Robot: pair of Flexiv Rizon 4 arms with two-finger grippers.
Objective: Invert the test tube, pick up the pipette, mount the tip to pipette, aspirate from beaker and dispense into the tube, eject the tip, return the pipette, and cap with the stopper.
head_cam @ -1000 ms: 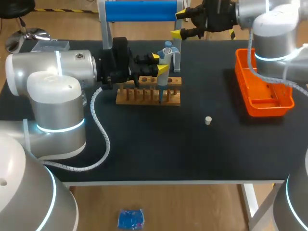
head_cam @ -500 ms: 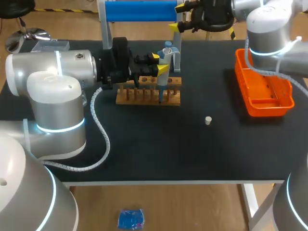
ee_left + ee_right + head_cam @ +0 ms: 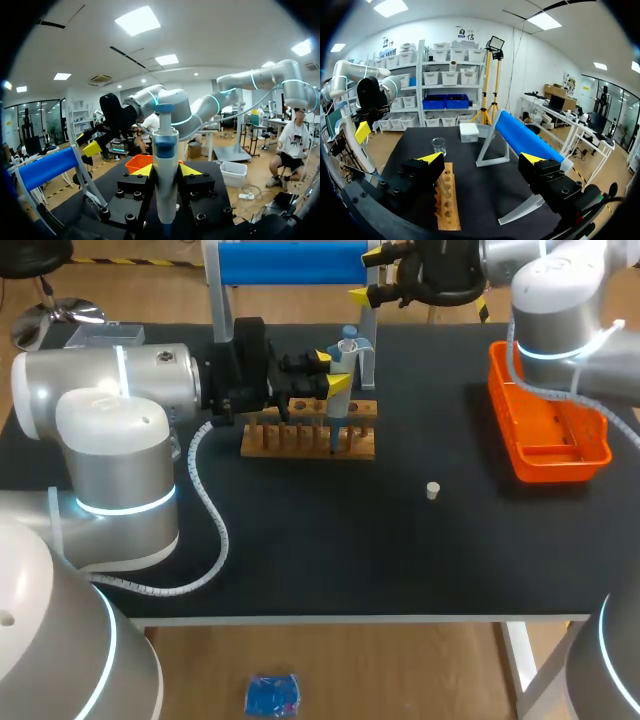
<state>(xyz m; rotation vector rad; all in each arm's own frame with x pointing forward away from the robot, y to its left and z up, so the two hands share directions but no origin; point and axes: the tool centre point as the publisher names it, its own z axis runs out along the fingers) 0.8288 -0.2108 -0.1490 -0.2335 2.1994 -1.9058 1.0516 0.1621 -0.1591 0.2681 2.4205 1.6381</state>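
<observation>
In the head view, your left gripper (image 3: 331, 372) pinches the pipette (image 3: 337, 410) upright, its lower end down at the wooden rack (image 3: 300, 440). I judge you are at the tip-mounting step. Your right gripper (image 3: 367, 278) hangs spread and empty at the tabletop's (image 3: 330, 540) far edge, by the blue stand (image 3: 290, 262). The stopper (image 3: 432, 490) lies well apart from the rack.

The left wrist view shows both yellow tips pressing the pipette from two sides. If it sits off a hole's axis, pushing down could tilt the rack or make the pipette slide in the grip.

In the right wrist view, the beaker (image 3: 439, 146) stands just beyond the rack's far end. A low swing towards it could topple it.
</observation>
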